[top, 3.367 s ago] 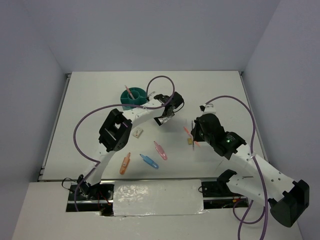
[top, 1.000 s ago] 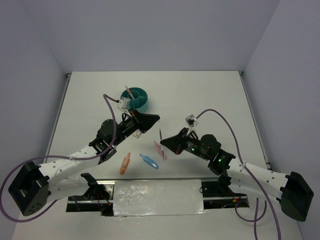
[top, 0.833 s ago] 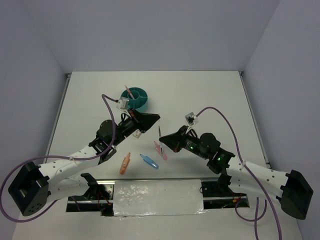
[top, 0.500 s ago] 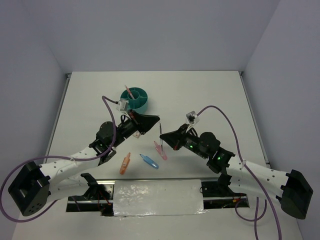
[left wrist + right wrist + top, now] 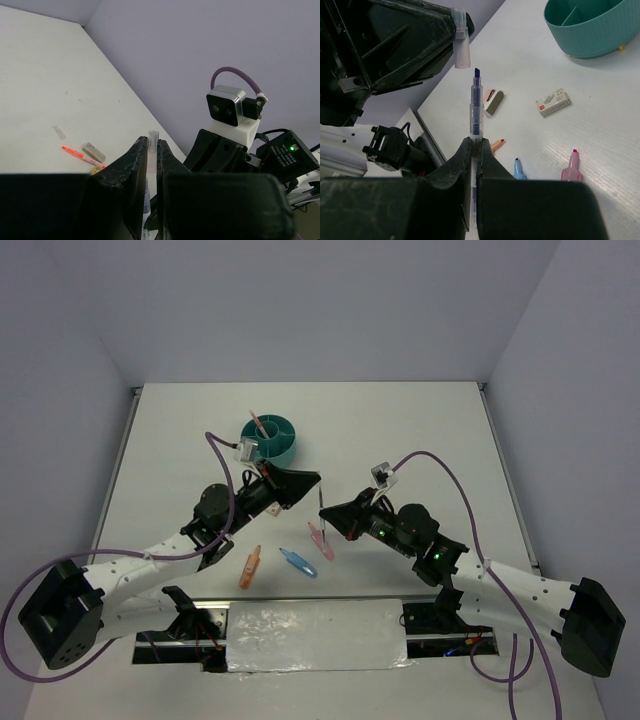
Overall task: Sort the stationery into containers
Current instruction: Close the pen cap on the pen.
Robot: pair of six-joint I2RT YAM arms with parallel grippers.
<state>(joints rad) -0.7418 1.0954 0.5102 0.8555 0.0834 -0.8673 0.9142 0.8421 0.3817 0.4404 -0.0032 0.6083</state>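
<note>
My left gripper [image 5: 309, 480] is shut on a clear pen cap [image 5: 152, 150], open end forward. My right gripper [image 5: 335, 511] is shut on an uncapped grey pen [image 5: 477, 107] with a dark blue tip. The pen tip points at the cap [image 5: 461, 42], a short gap apart, above the table's middle. The teal cup [image 5: 270, 437] stands behind the left gripper with a pink pen [image 5: 257, 425] in it. Pink [image 5: 320, 541], blue [image 5: 297, 562] and orange [image 5: 250, 566] markers lie below the grippers. A salmon pen [image 5: 82, 156] and an eraser [image 5: 94, 151] lie together.
A small white box with a red mark [image 5: 555, 102] lies near the teal cup [image 5: 590, 25]. A grey and salmon piece [image 5: 492, 102] lies beside it. The metal rail and taped board run along the near edge [image 5: 315, 633].
Both arms have risen higher above the table and now face each other with cap and pen. In the last second the pen has edged slightly toward the cap.
</note>
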